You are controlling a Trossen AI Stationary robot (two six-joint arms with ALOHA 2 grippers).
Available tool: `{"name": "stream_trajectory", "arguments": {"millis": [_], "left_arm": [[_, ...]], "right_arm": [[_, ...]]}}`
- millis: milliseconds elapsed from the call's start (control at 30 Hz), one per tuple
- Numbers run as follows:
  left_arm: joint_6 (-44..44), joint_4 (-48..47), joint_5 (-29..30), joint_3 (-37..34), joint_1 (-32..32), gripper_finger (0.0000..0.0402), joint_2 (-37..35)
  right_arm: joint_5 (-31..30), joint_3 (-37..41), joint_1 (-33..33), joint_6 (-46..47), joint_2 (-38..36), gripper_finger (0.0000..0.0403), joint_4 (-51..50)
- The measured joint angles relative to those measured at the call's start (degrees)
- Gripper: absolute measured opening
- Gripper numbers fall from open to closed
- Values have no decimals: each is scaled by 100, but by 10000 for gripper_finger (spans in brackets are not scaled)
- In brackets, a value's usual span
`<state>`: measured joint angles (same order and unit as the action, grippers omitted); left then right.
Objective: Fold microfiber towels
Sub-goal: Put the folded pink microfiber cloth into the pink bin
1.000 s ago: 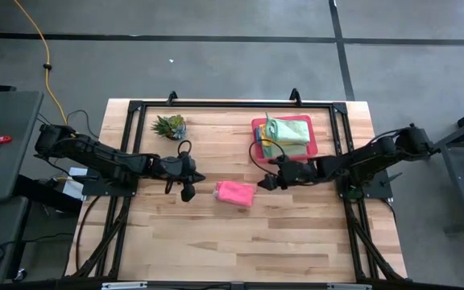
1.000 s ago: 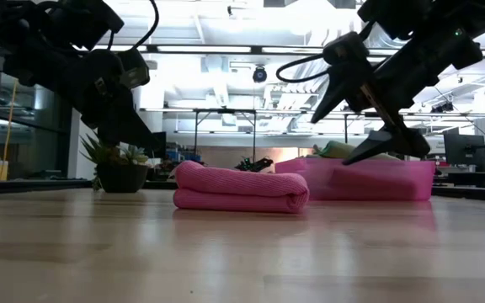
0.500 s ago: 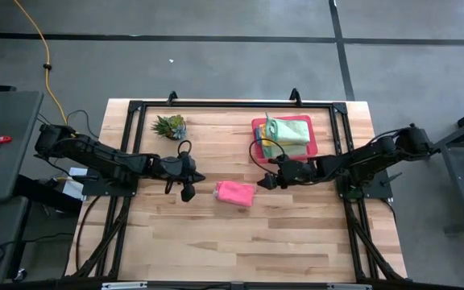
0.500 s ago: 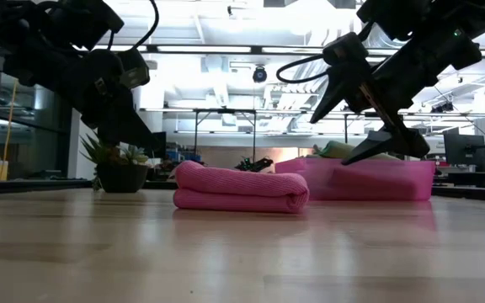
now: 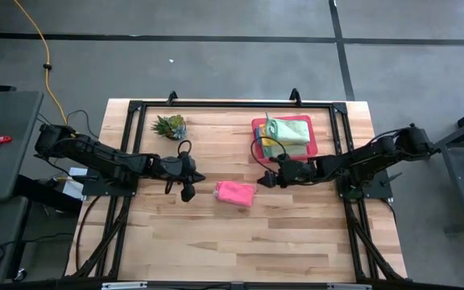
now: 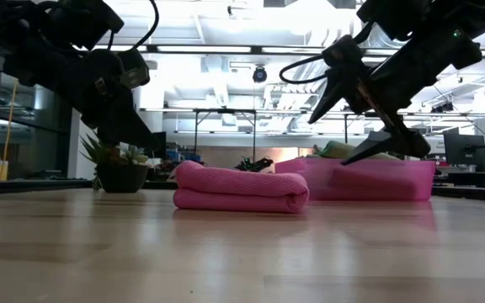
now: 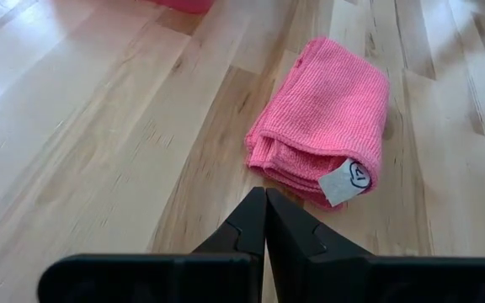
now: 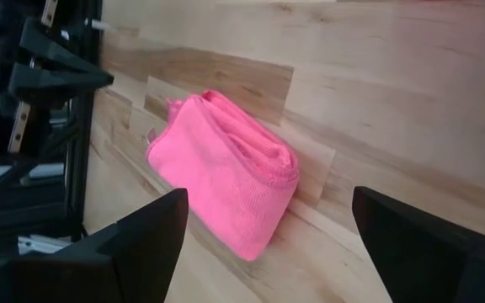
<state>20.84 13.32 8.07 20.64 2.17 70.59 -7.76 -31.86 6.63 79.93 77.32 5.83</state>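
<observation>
One pink towel [image 5: 235, 192] lies folded mid-table, free, between both grippers. Other towels [image 5: 288, 131] stacked on pink tray [image 5: 258, 126]. Left gripper [image 5: 187, 193] fingers closed, empty; right gripper [image 5: 269, 180] fingers spread wide, empty. Remaining: probably place pink towel onto stack.

No readable words, brands or numbers anywhere, only a small pale tag [image 7: 343, 180] on the folded pink towel [image 7: 325, 118] near the counter's middle, bearing a dark heart-like outline mark, no letters legible on it
</observation>
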Motion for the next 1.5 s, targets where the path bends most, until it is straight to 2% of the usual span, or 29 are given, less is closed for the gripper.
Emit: {"name": "stream_trajectory", "arguments": {"millis": [1000, 1500], "left_arm": [[2, 2, 12, 0, 0, 0, 0], [2, 2, 18, 0, 2, 0, 0]], "right_arm": [[-320, 0, -3, 515, 2, 328, 0], [-316, 0, -376, 516, 2, 328, 96]]}}
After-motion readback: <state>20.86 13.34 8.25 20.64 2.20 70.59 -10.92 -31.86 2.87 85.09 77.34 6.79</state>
